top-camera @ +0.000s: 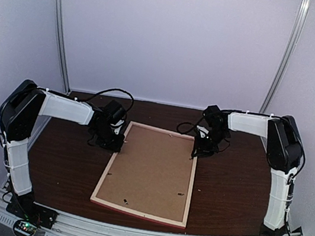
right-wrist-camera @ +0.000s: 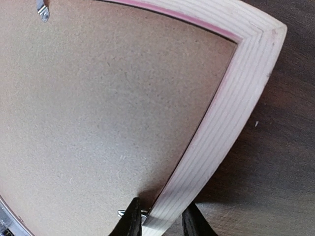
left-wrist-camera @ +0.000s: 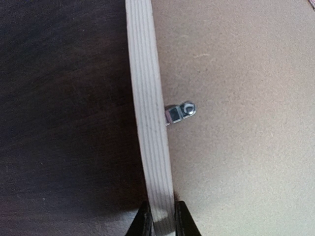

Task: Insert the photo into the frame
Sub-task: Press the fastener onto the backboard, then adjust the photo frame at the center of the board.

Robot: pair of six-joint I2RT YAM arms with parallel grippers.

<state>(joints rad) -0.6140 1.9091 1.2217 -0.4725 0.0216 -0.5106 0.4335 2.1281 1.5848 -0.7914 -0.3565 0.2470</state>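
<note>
Left claw (top-camera: 119, 142) points down at the far left corner of the frame (top-camera: 140, 210), and its two dark fingers (left-wrist-camera: 143, 223) are pinched tight on the pale wooden left rail, one on the outer edge and one on the inner. In the left wrist view that rail runs straight up from between the fingertips, with a small metal tab (left-wrist-camera: 179, 112) lying from it onto the brown backing board (left-wrist-camera: 246, 147).

Right claw (top-camera: 197, 151) also points down, at the far right corner. It straddles the right rail at a narrow setting, one finger (right-wrist-camera: 130, 219) on the board side by a small metal clip and the other on the outer side over the dark surface (right-wrist-camera: 285, 162). Both fingers sit close against the wood, but I cannot tell whether they actually press it.

From each claw a black wrist leads to a white forearm that runs nearly level outward, the left one to the left and the right one to the right. Each forearm reaches a black elbow held high, and a white lower link drops from there to a base bolted at the near edge.

The frame lies flat and back-up in the middle of the surface, between the two arms. Its pale rails surround the backing board, a thin line of pink shows along its near edge, and it is turned slightly so that its near end sits further left than its far end.
</note>
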